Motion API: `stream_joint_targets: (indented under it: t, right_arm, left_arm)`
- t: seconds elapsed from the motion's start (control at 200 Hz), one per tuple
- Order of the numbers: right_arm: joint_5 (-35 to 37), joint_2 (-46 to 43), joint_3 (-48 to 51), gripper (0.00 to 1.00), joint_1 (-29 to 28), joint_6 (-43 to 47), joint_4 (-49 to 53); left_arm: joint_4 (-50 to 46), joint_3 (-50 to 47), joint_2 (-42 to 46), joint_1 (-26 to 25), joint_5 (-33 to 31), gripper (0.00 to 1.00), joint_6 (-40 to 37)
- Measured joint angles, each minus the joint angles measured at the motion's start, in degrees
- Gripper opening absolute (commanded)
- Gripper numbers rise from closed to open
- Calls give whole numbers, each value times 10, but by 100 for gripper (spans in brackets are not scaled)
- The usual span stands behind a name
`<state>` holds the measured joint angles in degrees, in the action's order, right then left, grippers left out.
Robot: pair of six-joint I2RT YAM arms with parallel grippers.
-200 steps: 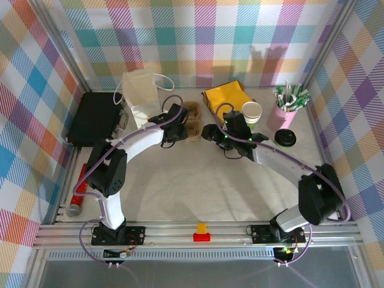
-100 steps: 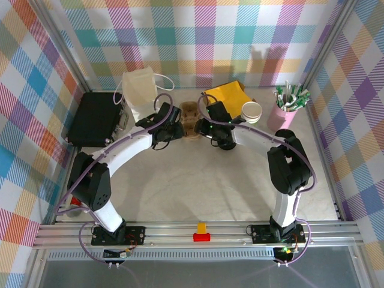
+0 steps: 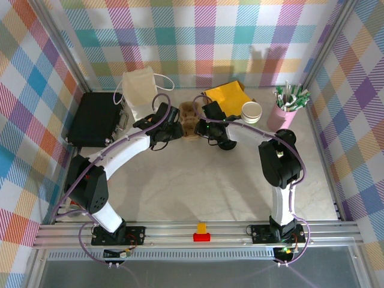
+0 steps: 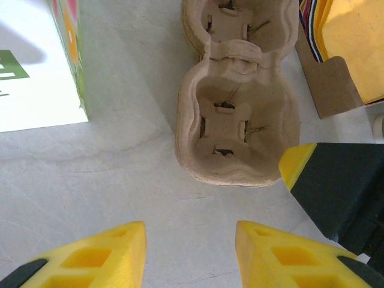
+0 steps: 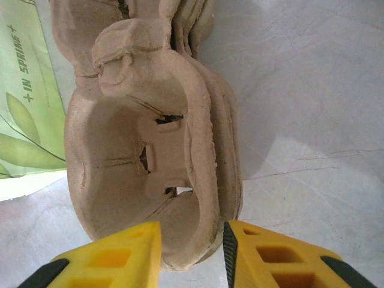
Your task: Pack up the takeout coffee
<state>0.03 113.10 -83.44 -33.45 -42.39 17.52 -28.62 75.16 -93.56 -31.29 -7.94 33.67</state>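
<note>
A second ago the right gripper (image 5: 192, 231) hung well right of the cup carrier (image 5: 132, 138). Now it is at the carrier's right side, and its jaws have narrowed but do not yet pinch the carrier's rim wall between the two yellow fingertips. The right arm's elbow has swung inward with it. The left gripper (image 4: 189, 229) has risen and drawn back a little. It hovers just short of the carrier's near end with its jaws apart and only bare table between them. One finger of the right gripper shows at the carrier's near right corner in the left wrist view.

The takeout coffee (image 3: 288, 133) stood in plain view well right of the carrier. Now the right arm's elbow covers most of it, and only a dark edge of the lid peeks out.

A white paper bag (image 3: 141, 90) stands just left of the carrier, with a black case (image 3: 95, 118) farther left. To the carrier's right lie a yellow napkin box (image 3: 228, 95), a lidless cup (image 3: 252, 111) and a pink holder (image 3: 282, 115).
</note>
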Motion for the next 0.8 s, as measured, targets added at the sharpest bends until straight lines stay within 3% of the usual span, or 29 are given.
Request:
stream_joint_targets:
  t: [0.26, 0.53, 0.8]
  right_arm:
    - [0, 7, -16, 32, 0, 0, 2]
    - [9, 25, -32, 38, 0, 5, 17]
    - [19, 25, -33, 38, 0, 12, 25]
  left_arm:
    - [-2, 0, 1, 0, 0, 43, 0]
    - [-3, 0, 3, 0, 0, 44, 0]
    - [-10, 0, 3, 0, 0, 44, 0]
